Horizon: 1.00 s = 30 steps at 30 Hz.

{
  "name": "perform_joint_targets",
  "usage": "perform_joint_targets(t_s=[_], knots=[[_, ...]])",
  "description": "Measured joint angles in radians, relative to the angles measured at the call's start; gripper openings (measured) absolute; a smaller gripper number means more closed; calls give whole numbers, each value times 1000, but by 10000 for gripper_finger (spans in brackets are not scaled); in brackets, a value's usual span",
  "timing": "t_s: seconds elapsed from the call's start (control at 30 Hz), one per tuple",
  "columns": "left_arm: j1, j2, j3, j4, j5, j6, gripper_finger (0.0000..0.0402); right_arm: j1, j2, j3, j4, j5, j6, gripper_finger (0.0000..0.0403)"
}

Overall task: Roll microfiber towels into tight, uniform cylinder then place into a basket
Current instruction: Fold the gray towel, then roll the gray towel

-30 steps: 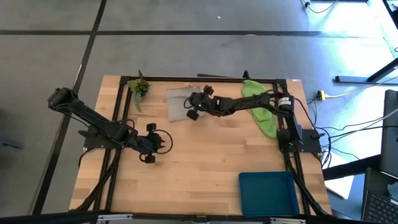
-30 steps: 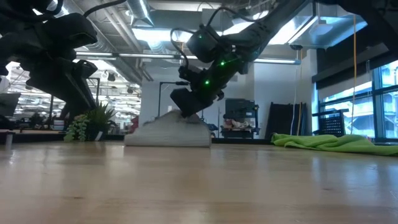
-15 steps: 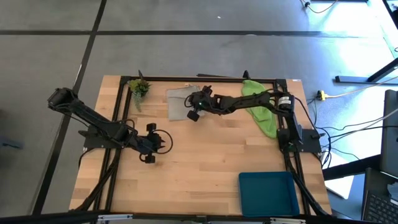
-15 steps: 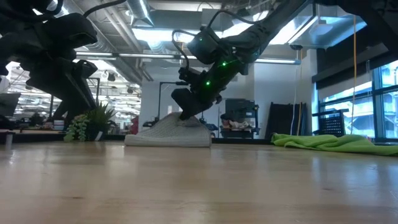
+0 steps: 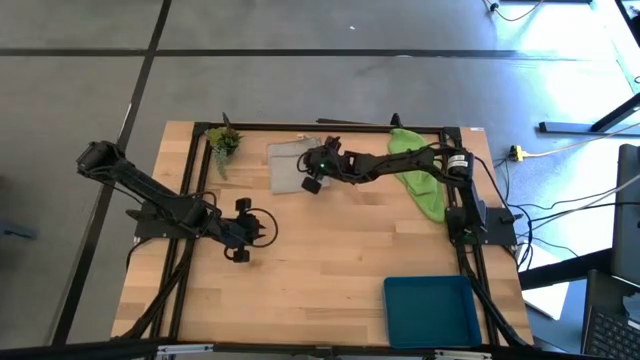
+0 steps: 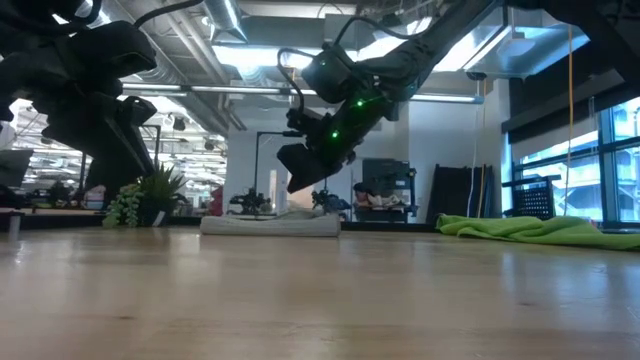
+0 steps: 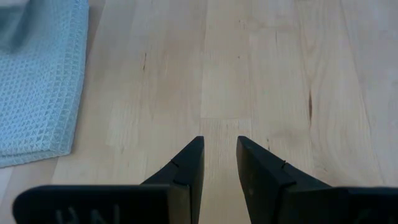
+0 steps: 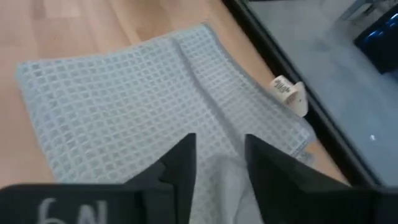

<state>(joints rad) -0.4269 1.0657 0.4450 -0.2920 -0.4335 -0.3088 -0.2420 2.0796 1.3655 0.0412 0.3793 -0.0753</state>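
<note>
Above the table's twelve o'clock edge, my right gripper (image 5: 312, 172) hovered with fingers parted, gripping nothing, over the flat pale grey towel (image 5: 290, 163). My left gripper (image 5: 262, 230) waited slightly spread at nine o'clock; the green towel (image 5: 420, 180) lay at two, the basket (image 5: 430, 310) at five.

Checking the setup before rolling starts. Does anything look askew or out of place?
The green towel lies crumpled, draped partly over the table's far-right frame. The grey towel lies flat under the right gripper. The basket holds nothing. The left gripper waits apart.
</note>
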Motion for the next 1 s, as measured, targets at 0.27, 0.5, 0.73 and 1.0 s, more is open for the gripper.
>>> perform_joint_targets(t_s=[0.27,0.5,0.73,1.0], knots=[[59,0,0,1,-182,-73,85,11,0,133,-245,-38,-87,202],[314,7,0,78,-163,-8,85,11,0,172,-429,-198,-10,205],[588,108,2,311,104,180,85,9,0,167,-524,-217,65,206],[744,302,1,453,245,215,85,24,0,167,-551,-216,73,206]])
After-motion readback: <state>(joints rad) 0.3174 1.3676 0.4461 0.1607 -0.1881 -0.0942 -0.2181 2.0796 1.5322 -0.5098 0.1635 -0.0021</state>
